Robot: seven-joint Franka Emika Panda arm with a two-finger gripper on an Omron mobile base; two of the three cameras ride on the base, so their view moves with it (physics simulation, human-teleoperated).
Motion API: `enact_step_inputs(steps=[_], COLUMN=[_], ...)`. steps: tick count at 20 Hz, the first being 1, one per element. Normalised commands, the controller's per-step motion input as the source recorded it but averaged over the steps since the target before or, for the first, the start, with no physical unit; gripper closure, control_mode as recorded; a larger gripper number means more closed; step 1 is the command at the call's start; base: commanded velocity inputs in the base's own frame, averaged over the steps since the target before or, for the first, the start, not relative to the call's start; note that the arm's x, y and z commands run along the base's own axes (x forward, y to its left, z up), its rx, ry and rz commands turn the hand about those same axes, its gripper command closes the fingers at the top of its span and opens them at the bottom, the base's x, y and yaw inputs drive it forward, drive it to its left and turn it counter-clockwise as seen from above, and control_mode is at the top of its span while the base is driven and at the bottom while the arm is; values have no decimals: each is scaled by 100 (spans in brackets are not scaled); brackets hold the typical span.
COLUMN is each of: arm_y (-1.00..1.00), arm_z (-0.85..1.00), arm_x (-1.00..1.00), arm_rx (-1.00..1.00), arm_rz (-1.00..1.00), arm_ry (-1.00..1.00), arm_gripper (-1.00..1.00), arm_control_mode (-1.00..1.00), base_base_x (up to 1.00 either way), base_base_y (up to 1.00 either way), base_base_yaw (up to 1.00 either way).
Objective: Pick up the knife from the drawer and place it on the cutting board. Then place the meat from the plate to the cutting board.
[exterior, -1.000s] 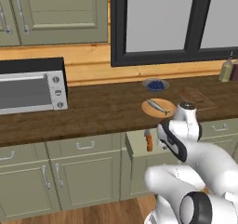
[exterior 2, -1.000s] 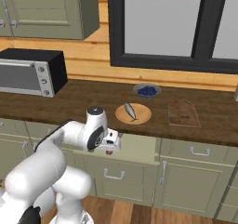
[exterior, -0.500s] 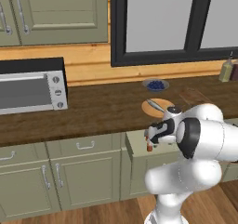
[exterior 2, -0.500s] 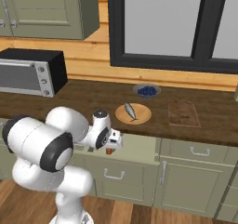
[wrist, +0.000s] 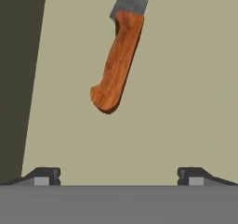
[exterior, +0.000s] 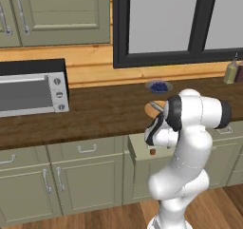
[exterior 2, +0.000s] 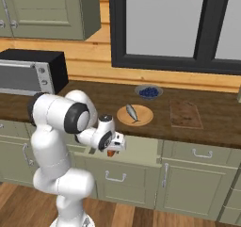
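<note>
The knife (wrist: 118, 60) lies on the pale floor of the open drawer (wrist: 186, 79), orange-red handle toward me and grey blade running off the top of the hand view. My gripper (wrist: 118, 176) hangs open just above the drawer, its fingertips (wrist: 44, 176) wide apart and nothing between them. From the right base view the gripper (exterior 2: 114, 147) sits over the drawer (exterior 2: 141, 151), with the knife's handle (exterior 2: 111, 152) showing under it. On the counter the meat (exterior 2: 132, 112) rests on the plate (exterior 2: 123, 120), and the cutting board (exterior 2: 185, 113) lies to its right.
A small bowl of blueberries (exterior 2: 148, 91) stands behind the plate. A microwave (exterior 2: 28, 73) sits on the counter at the left. A bottle (exterior: 231, 71) stands at the far right of the counter. Olive cabinet doors and drawers run below the counter edge.
The arm has swung its elbow round and the hand has come down over the open drawer, closer to the knife's handle. The jaws have stayed open.
</note>
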Motion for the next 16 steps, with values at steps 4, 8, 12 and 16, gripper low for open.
enact_step_inputs(steps=[4, 8, 12, 16], arm_y=[0, 0, 0, -5], arm_z=[-54, -43, -21, 2], arm_x=[13, 0, -28, -86], arm_rx=[0, 0, 0, 3], arm_rz=[0, 0, 0, 0], arm_ry=[0, 0, 7, 10], arm_gripper=[-100, -100, -100, -100], arm_control_mode=[-100, -100, -100, -100], base_base_x=[0, 0, 0, 0], base_base_y=[0, 0, 0, 0], base_base_yaw=[0, 0, 0, 0])
